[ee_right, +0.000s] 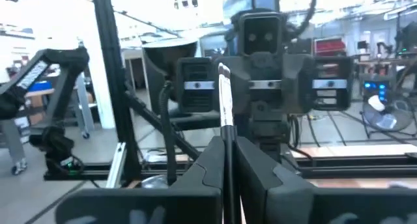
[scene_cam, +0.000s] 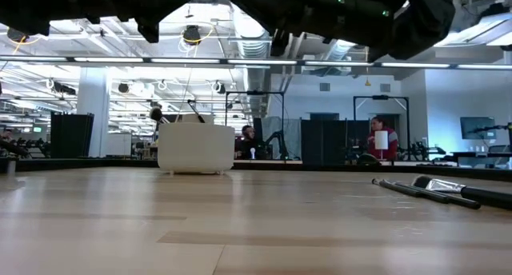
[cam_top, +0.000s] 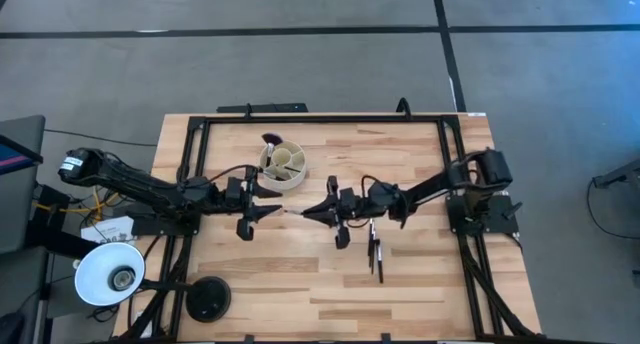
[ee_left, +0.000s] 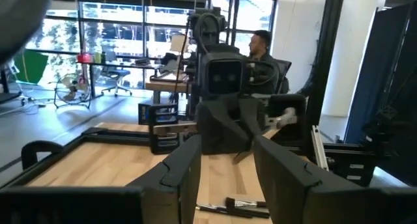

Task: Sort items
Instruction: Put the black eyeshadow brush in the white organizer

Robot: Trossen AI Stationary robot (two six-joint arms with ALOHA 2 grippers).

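A pale wooden surface [cam_top: 300, 274] is seen from above, framed by black rails. Two dark arms meet near its middle, their tools facing each other and just apart.

The right tool [cam_top: 310, 213] is pressed together on a thin makeup brush [ee_right: 225, 113]; in the right wrist view the brush is pinched between the fingers [ee_right: 207, 165] and stands out beyond them, its silvery ferrule toward the left arm.

The left tool [cam_top: 270, 211] is spread, with a clear gap seen between its fingers [ee_left: 179, 175] in the left wrist view, and nothing is held in it.

A round cream divided cup [cam_top: 284, 165] stands just behind the left tool, with a fluffy-headed brush [cam_top: 270, 140] leaning at its rim.

More thin dark brushes [cam_top: 375, 250] lie flat on the surface beneath the right arm, close together.

A lamp [cam_top: 108, 273] is placed at the near left corner.
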